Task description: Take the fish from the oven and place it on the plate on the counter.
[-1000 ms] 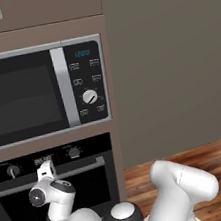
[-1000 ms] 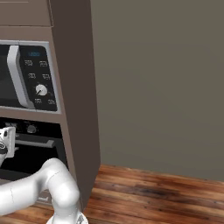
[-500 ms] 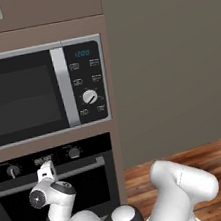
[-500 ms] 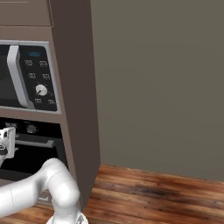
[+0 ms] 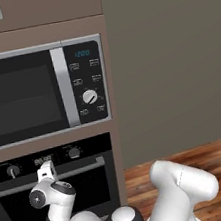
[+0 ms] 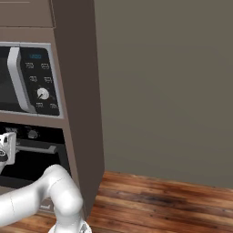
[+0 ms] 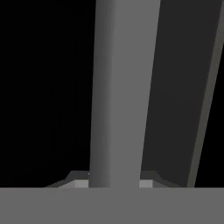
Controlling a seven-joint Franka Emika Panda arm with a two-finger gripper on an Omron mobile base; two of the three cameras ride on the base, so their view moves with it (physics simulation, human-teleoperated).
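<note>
- Two knobs and a small display sit on the black panel of the oven (image 5: pixel 59 191), which is built in directly below the microwave (image 5: pixel 41 93); its black glass door looks closed.
- My hand (image 5: pixel 45 172) is up against the oven's silver bar handle (image 5: pixel 81 170), at about the handle's middle in the left base view; in the right base view my hand (image 6: pixel 7 145) is at the 9 o'clock edge, level with that same bar.
- From the hand camera the handle (image 7: pixel 124 92) runs from 12 o'clock to 6 o'clock as a wide grey bar, very close, with dark door glass on both sides.
- My fingertips show at the bottom of the hand view, one on each side of the bar, and look to be pinching it.
- Beyond the cabinet column, at 3 o'clock, stands a plain grey wall (image 6: pixel 168 86) over a wooden floor (image 6: pixel 173 205).
- Somewhere out of my sight is the fish; I cannot tell where.
</note>
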